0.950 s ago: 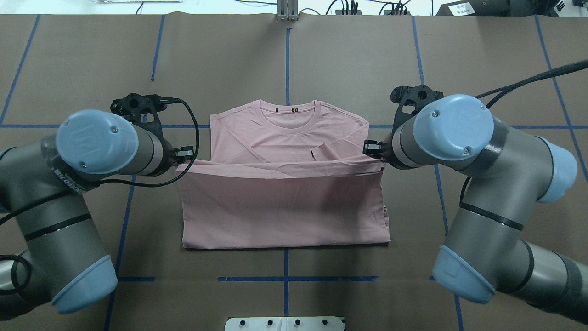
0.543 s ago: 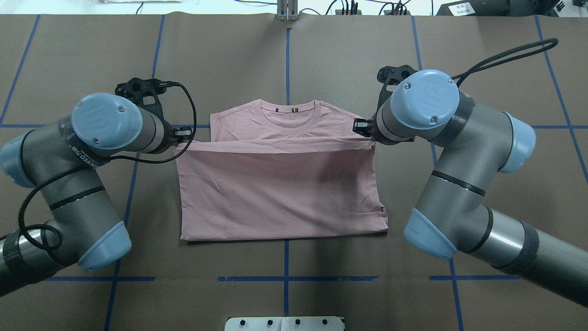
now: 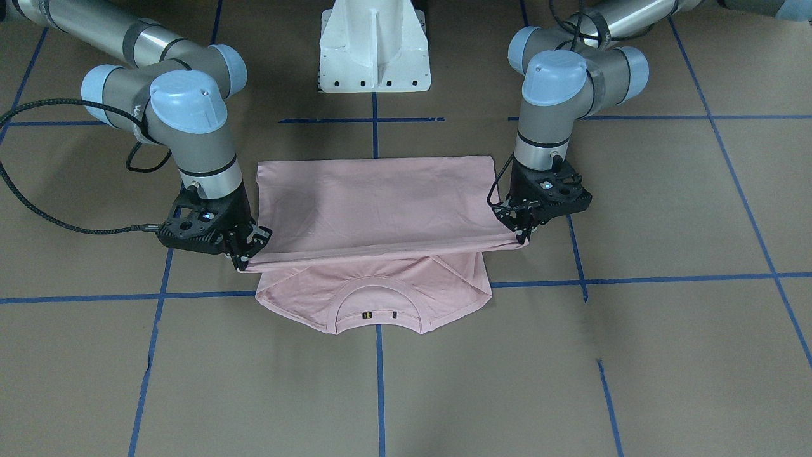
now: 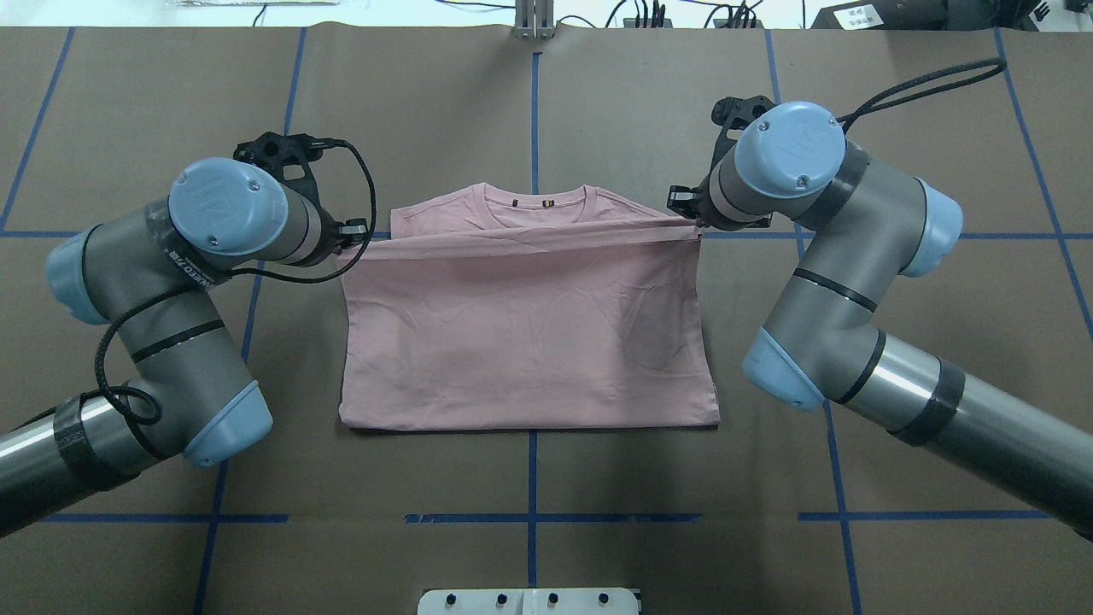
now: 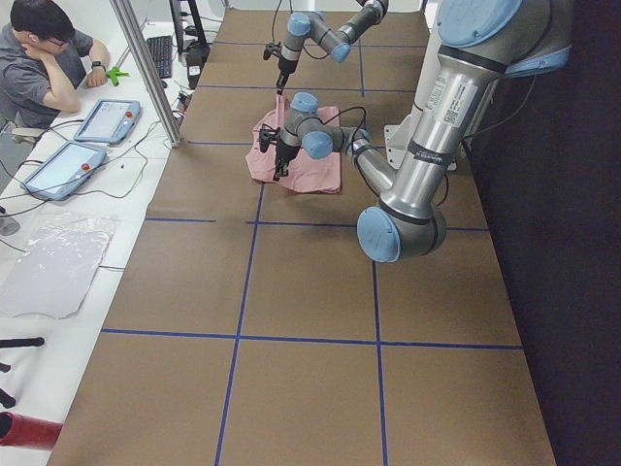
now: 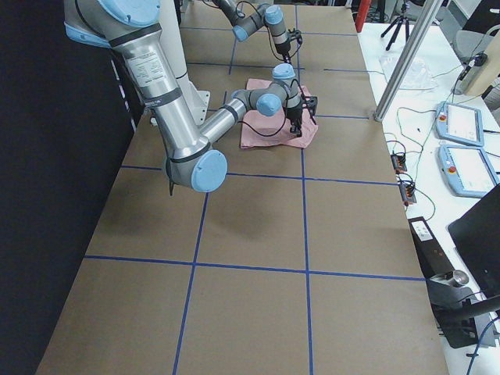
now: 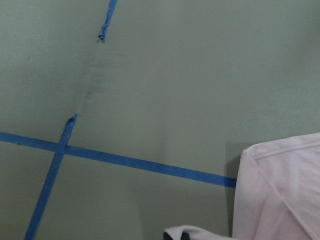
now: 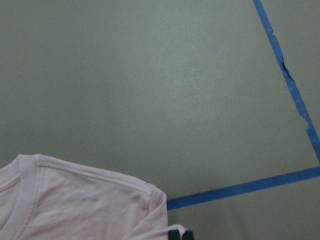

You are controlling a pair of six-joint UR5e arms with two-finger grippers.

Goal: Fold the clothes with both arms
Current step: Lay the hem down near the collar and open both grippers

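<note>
Pink T-shirt (image 4: pixel 529 342) hem stretched between left gripper (image 4: pixel 357 231) and right gripper (image 4: pixel 686 209) (both clamped on corners) — release one early and your fold lands skewed beneath them.

overhead faces front view across table (image 4: pixel 598 102); wrist cams close, downward

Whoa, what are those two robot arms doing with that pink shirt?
They are folding a pink T-shirt on the table. The left gripper and the right gripper each pinch one end of its lifted edge, stretched taut near the shoulders. The lower half is already doubled over. The collar is not yet covered, so the fold isn't finished.
</note>
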